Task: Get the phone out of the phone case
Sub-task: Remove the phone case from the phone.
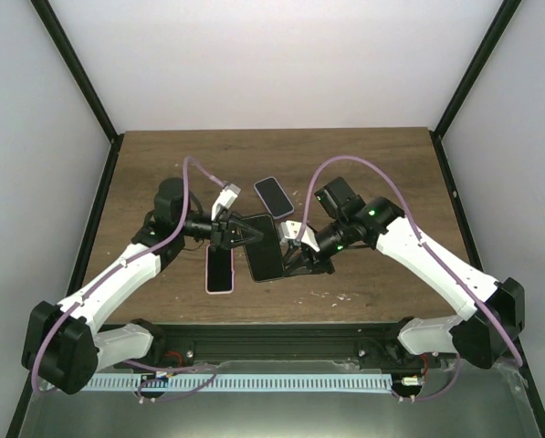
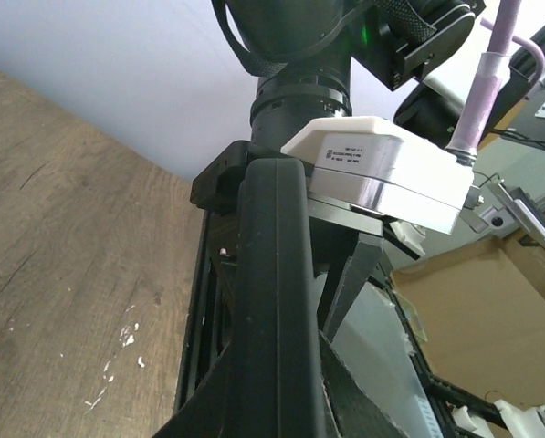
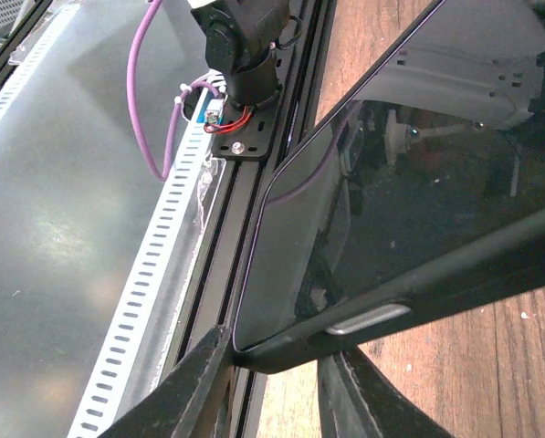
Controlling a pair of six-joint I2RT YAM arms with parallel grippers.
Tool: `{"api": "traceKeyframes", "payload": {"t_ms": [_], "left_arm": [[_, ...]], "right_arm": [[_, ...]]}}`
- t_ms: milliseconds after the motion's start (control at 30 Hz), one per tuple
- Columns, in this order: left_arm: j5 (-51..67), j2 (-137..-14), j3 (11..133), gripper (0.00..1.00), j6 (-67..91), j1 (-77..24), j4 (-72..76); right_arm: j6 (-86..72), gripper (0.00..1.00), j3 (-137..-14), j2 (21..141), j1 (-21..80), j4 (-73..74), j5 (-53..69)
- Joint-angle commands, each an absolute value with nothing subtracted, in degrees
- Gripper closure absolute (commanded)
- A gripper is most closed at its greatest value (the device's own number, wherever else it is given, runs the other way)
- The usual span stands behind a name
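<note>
Phone (image 3: 391, 182): in case (image 3: 455, 283), held aloft for stripping.
Left gripper (image 1: 243, 234): clamped on its left edge, anchoring.
Right gripper (image 3: 277, 356): narrow at its corner; grip unclear.

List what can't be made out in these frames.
- Seating of the phone in the phone case: top view too small, both tools cover its sides.
- Left tool fingertips: left wrist view, the case's edge fills the middle and hides them.
- Right tool grip: right wrist view, bottom edge cuts off the fingers; clamped or not, unclear.
- Phone's far end: right wrist view, cut off by the right edge.
</note>
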State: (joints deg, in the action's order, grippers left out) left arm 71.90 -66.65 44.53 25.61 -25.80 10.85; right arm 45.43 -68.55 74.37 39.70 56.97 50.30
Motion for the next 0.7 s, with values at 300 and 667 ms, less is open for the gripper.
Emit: {"api": "traceKeyframes", "payload": {"t_ms": [300,667], "left_arm": [[74.7,-69.0,43.3,1.0,33.3,-25.1,23.5],[76.0,-70.1,43.0,1.0,35.7,-25.1,25.7]], "right_arm": [[48.4,0.74,-68.7,70.7,41.6,54.4,49.6],[49.8,0.74,-68.0,70.7,42.0,50.5,45.5]]}}
